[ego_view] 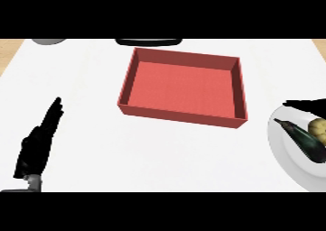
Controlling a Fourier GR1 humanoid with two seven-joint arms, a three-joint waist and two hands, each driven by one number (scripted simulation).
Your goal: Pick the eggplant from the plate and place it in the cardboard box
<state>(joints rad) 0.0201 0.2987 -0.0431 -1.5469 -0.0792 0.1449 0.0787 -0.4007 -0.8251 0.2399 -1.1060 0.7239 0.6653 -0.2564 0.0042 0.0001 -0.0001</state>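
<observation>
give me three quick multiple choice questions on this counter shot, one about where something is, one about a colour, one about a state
1. Where does the eggplant lie?
A. on the white plate at the right edge
B. inside the box
C. beside the left hand

2. What colour is the box?
A. blue
B. red
C. green

3. What is the state of the left hand?
A. curled round the eggplant
B. pressing on the box's wall
C. open, fingers straight, holding nothing

Answers:
1. A: the dark eggplant rests on the plate next to a yellow item, well apart from the box.
2. B: its walls and floor are red, and nothing lies in it.
3. C: the hand shows at the lower left with straight fingers, clear of every object.
</observation>
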